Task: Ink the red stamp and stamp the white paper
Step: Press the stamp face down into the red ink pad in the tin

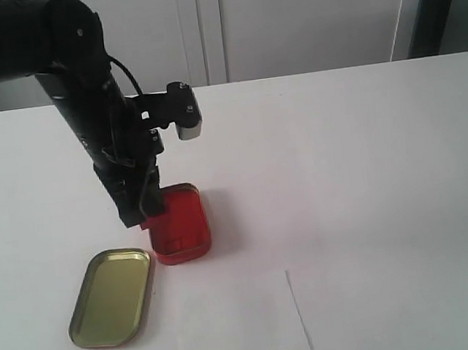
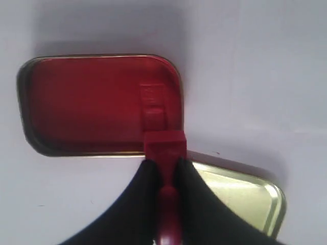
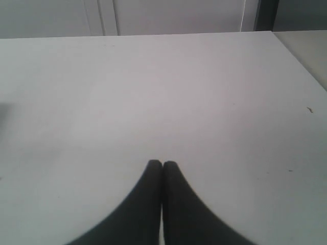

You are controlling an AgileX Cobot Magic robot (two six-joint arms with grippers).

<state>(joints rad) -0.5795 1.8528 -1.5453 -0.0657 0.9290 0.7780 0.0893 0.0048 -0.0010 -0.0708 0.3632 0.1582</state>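
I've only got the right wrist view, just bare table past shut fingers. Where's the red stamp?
Observer: The left gripper is shut on the red stamp, over the open red ink tin.
Operator: Where's the white paper?
Observer: In the exterior view the white paper lies flat on the camera side of the tin, apart from it.
Operator: Anything else nearby?
Observer: A gold lid lies inside up, left of the paper in that view.
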